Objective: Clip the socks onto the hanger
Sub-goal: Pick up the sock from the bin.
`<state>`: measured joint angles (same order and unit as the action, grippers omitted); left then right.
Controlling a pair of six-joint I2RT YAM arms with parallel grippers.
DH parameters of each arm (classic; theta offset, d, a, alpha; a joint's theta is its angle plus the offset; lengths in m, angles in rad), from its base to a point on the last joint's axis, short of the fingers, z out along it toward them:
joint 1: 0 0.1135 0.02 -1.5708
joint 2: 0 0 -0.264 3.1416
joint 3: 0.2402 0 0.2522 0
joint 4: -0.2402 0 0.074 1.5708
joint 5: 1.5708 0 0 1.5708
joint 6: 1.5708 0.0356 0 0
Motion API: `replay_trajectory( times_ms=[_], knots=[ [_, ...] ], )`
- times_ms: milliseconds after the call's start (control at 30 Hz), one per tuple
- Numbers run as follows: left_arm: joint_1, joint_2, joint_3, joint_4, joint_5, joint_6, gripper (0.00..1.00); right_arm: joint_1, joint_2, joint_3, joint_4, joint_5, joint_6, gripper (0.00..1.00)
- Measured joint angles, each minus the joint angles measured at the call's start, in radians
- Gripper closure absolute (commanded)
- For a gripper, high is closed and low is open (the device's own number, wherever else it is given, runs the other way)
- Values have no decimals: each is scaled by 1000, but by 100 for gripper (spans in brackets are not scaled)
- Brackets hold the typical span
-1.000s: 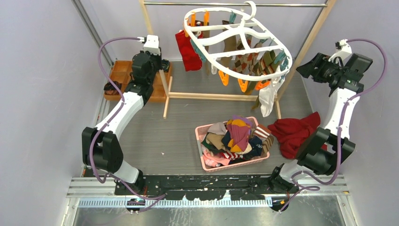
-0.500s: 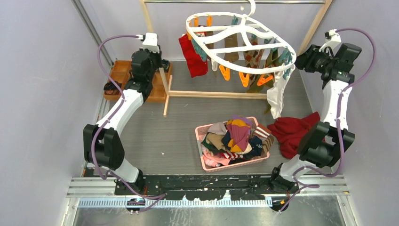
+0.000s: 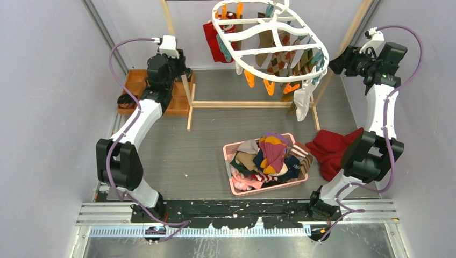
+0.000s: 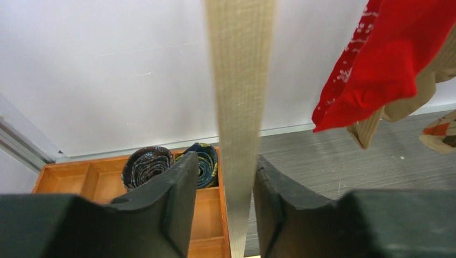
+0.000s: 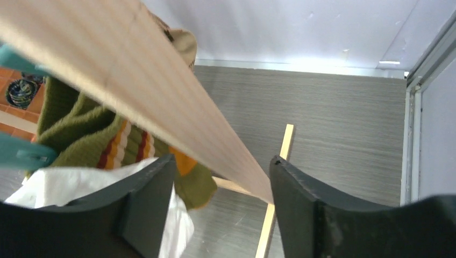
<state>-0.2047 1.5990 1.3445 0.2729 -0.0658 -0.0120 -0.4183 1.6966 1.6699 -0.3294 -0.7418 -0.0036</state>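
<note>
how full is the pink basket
Full: mixed socks are heaped well above the rim of the basket.

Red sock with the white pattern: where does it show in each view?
Top external: red sock hangs from the hanger's left end, top centre.
Left wrist: upper right, right of the wooden post.
Right wrist: not in it.
Shared landmark: the orange tray, in all three views.

L rack post (image 4: pixel 239 107) nearly fills L jaws' gap, R post (image 5: pixel 134 91) crosses R jaws w/ slack; hanger (image 3: pixel 262 51) + socks (image 3: pixel 277 62) block btwn posts; worktop (image 3: pixel 226 123) free below.
</note>
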Motion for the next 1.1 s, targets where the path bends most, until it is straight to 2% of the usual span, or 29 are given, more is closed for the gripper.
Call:
replay_trajectory(
  times_ms=[67,133,333,467,500,533,633,700,767,800,833,867,1100],
  knots=[
    [8,-8,-10,0,12,-9,35,-14,-20,-17,-26,-6,-31,21],
    [16,-30,-31,-4,34,-23,27,-42,-64,-55,-69,-23,-55,16],
    [23,-173,-90,-53,121,-113,13,-185,-236,-110,-280,-72,-185,1],
    [23,-314,-133,-132,185,-194,8,-239,-348,-119,-483,-89,-334,0],
    [23,-358,-146,-159,211,-229,2,-239,-380,-134,-532,-94,-368,0],
    [23,-389,-153,-176,233,-259,1,-239,-410,-153,-571,-97,-393,0],
    [23,-487,-171,-212,322,-439,1,-238,-494,-232,-652,-106,-429,0],
    [16,-537,-171,-228,357,-571,17,-239,-538,-289,-675,-107,-431,0],
    [-1,-575,-166,-242,376,-699,23,-239,-566,-334,-694,-109,-427,0],
    [-7,-584,-161,-243,383,-753,22,-239,-568,-342,-698,-110,-423,0],
    [-18,-589,-137,-246,404,-855,11,-239,-568,-351,-700,-111,-417,0],
    [-19,-589,-132,-245,407,-876,2,-239,-568,-357,-700,-112,-411,0],
    [-45,-581,-98,-128,406,-1357,0,-239,-535,-362,-711,-127,-366,0]
  ],
)
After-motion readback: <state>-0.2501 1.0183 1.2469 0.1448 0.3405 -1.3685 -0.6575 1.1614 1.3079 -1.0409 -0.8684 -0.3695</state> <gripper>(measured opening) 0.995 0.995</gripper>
